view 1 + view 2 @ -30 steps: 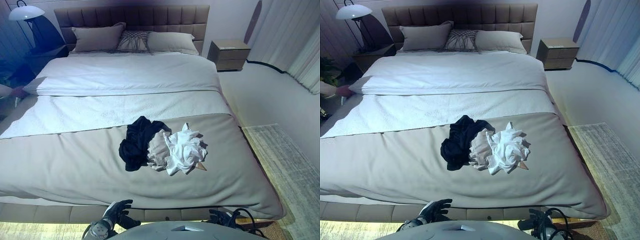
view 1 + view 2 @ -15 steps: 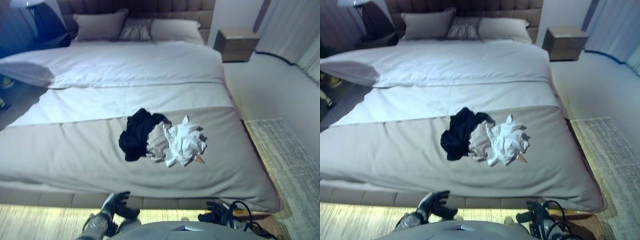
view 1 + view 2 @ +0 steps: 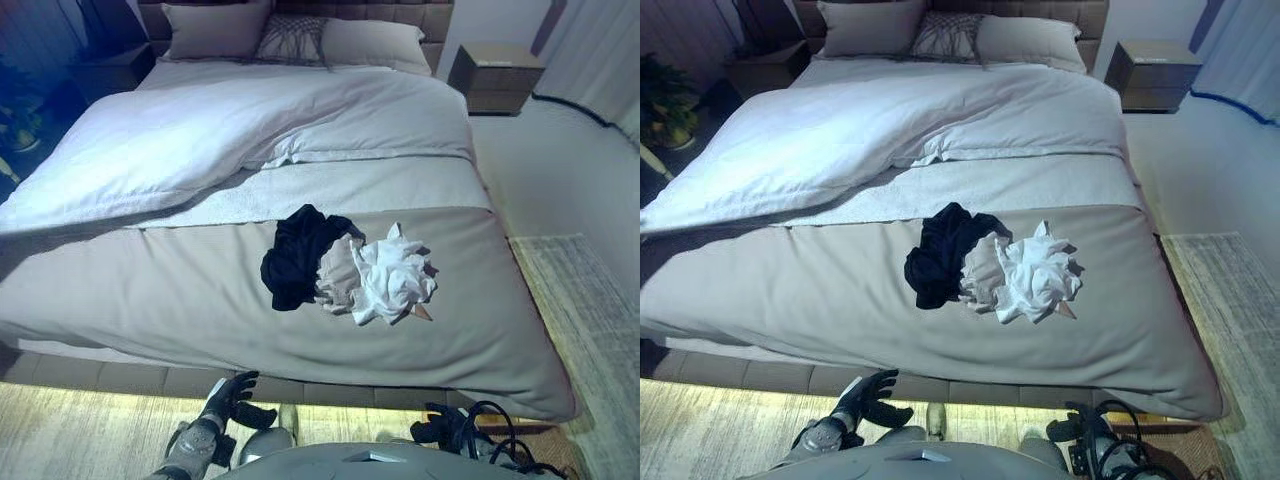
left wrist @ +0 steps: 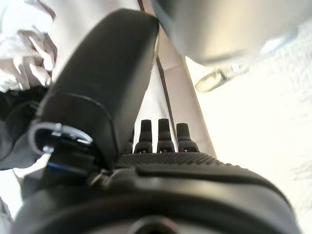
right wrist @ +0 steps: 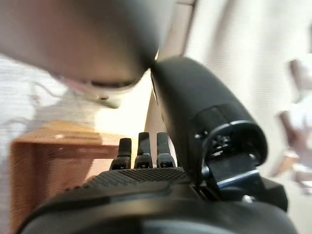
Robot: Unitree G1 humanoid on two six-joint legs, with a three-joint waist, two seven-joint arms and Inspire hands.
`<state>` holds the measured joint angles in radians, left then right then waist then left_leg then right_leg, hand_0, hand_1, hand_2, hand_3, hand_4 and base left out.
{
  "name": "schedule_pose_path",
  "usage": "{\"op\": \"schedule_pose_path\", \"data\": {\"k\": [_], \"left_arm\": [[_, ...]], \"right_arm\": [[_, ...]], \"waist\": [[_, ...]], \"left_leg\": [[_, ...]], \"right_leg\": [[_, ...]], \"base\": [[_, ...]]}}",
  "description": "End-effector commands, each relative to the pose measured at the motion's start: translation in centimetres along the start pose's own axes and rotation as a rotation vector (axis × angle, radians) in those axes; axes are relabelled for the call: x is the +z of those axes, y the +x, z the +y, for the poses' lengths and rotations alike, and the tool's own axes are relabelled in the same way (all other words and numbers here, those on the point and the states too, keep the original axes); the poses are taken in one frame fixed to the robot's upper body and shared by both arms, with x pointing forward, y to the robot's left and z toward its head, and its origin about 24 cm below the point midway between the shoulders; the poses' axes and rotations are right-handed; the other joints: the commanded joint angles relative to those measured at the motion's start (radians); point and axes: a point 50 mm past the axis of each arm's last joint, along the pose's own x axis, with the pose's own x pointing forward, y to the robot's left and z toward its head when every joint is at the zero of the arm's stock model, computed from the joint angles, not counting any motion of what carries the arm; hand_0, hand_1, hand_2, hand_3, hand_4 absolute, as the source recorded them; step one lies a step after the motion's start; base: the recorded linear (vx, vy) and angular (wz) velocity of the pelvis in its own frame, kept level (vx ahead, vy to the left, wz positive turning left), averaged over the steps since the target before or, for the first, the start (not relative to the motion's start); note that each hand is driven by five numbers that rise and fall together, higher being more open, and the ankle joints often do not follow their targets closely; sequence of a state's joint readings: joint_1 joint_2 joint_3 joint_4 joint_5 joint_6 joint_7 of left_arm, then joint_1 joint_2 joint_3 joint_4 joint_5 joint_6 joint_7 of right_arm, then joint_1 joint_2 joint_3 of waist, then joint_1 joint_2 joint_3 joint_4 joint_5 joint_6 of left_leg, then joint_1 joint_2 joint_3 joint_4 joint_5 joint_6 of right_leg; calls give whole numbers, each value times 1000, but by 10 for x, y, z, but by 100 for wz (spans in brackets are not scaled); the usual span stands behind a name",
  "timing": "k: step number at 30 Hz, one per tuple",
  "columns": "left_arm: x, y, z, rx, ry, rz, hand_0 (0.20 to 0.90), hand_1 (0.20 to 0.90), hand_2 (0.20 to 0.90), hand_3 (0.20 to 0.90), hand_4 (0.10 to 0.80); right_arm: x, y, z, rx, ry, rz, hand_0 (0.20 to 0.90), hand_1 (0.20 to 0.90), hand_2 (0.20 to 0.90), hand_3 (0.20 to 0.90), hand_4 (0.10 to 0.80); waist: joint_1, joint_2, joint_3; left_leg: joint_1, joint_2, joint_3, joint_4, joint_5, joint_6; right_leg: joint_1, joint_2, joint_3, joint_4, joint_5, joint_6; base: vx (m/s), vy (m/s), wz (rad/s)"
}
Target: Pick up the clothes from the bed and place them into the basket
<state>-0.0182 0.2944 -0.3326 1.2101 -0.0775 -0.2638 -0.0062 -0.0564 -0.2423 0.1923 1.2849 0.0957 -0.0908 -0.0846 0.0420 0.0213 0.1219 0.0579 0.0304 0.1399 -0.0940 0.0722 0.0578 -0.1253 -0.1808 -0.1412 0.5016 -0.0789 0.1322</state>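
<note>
clothes (image 3: 345,265) piled on the bed (image 3: 150,300), both hands low and empty: left hand (image 3: 232,398) relaxed, right hand (image 5: 146,161) fingers straight too.

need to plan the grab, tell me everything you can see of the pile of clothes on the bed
The pile of clothes is a crumpled heap of soft fabric: a black garment on its left, a beige piece in the middle and a white one on its right, all overlapping. It lies on the taupe cover at the bed's foot end. Neither hand touches it.
</note>
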Motion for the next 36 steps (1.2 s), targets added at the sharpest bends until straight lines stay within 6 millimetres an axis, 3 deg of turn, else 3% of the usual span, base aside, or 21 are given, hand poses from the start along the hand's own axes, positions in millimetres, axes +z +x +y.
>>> {"op": "schedule_pose_path", "data": {"k": [1, 2, 3, 5, 11, 15, 18, 22, 23, 25, 29, 33, 34, 35, 36], "left_arm": [[25, 5, 17, 54, 17, -94, 900, 900, 900, 900, 800], [32, 6, 23, 69, 17, -110, 900, 900, 900, 900, 800], [46, 8, 32, 95, 15, -151, 900, 900, 900, 900, 800], [49, 8, 35, 124, -13, -162, 900, 900, 900, 900, 800], [27, 4, 20, 90, 38, -102, 900, 900, 900, 900, 800], [9, -2, 21, 93, 48, -59, 900, 900, 900, 900, 800], [2, -6, 25, 95, 54, -55, 900, 900, 900, 900, 800], [21, 0, 34, 102, 59, -107, 900, 900, 900, 900, 800], [43, 5, 44, 123, 55, -165, 900, 900, 900, 900, 800], [64, 8, 54, 144, 44, -213, 900, 900, 900, 900, 800], [90, 10, 62, 168, 50, -286, 900, 900, 900, 900, 800], [117, 9, 67, 193, 97, -384, 900, 900, 900, 900, 800], [118, 9, 67, 193, 96, -387, 900, 900, 900, 900, 800], [126, 7, 67, 206, 74, -422, 900, 900, 900, 900, 800], [128, 7, 68, 212, 64, -430, 900, 900, 900, 900, 800]], "right_arm": [[1, -1, 0, -2, -97, -47, 900, 900, 900, 900, 800], [10, 0, -2, -4, -101, -77, 900, 900, 900, 900, 800], [30, 2, -6, -10, -107, -141, 900, 900, 900, 900, 800], [39, 3, -8, -10, -117, -165, 900, 900, 900, 900, 800], [70, 1, -21, -102, -110, -310, 900, 900, 900, 900, 800], [113, -12, -46, -335, -171, -522, 900, 900, 900, 900, 800], [131, -19, -65, -446, -226, -580, 900, 900, 900, 900, 800], [165, -24, -85, -489, -283, -632, 900, 900, 900, 900, 800], [198, -31, -97, -526, -298, -683, 900, 900, 900, 900, 800], [229, -41, -102, -551, -320, -748, 900, 900, 900, 900, 800], [266, -59, -113, -614, -330, -810, 900, 900, 900, 900, 800], [312, -96, -142, -721, -366, -916, 900, 900, 900, 900, 800], [315, -99, -144, -729, -367, -921, 900, 900, 900, 900, 800], [332, -118, -158, -802, -359, -948, 900, 900, 900, 900, 800], [337, -123, -164, -813, -346, -936, 900, 900, 900, 900, 800]], "waist": [[-11, -4, -17], [-9, -11, -8], [-9, -26, 15], [-6, -27, 25], [58, -70, -5], [68, -76, -12], [72, -70, -8], [93, -51, 26], [110, -46, 64], [122, -50, 105], [140, -49, 186], [151, -13, 265], [151, -11, 266], [160, 11, 284], [162, 18, 289]], "left_leg": [[-31, -25, -40, 7, -8, -38], [-31, -17, -37, 7, -13, -49], [-35, -14, -34, 7, -27, -57], [-38, 2, -31, 7, -26, -60], [-47, 5, -53, 7, -9, -64], [-43, 7, -66, 7, -15, -72], [-50, 9, -72, 7, -18, -74], [-99, 9, -88, 13, -8, -77], [-145, 7, -99, 27, 0, -78], [-202, 5, -108, 65, 1, -80], [-354, -8, -126, 226, -14, -86], [-595, -39, -142, 439, -47, -78], [-608, -41, -143, 448, -48, -76], [-690, -47, -150, 505, -55, -60], [-717, -48, -150, 526, -58, -55]], "right_leg": [[25, 51, -20, -147, 126, -5], [20, 45, -37, -224, 123, -6], [-15, 29, -39, -335, 175, 4], [-12, 33, -28, -349, 169, 2], [125, 59, -68, -469, 146, -18], [158, 65, -79, -499, 143, -20], [152, 64, -81, -500, 139, -19], [104, 59, -93, -486, 137, -23], [68, 57, -99, -479, 140, -28], [31, 53, -106, -461, 136, -35], [-70, 37, -128, -375, 124, -55], [-303, 12, -125, -198, 94, -80], [-319, 10, -124, -188, 92, -81], [-430, -13, -108, -93, 76, -86], [-465, -20, -101, -65, 71, -88]], "base": [[13, -141, 35], [-54, -268, 21], [-70, -321, 19], [-4, -222, 26], [134, -163, 29], [107, -79, 14], [37, -52, -2], [-100, -59, 4], [-241, -111, 19], [-233, -136, 23], [-182, -111, 21], [-169, 7, 19], [-163, 97, 12], [-127, 84, 15], [-83, 86, 23]]}}
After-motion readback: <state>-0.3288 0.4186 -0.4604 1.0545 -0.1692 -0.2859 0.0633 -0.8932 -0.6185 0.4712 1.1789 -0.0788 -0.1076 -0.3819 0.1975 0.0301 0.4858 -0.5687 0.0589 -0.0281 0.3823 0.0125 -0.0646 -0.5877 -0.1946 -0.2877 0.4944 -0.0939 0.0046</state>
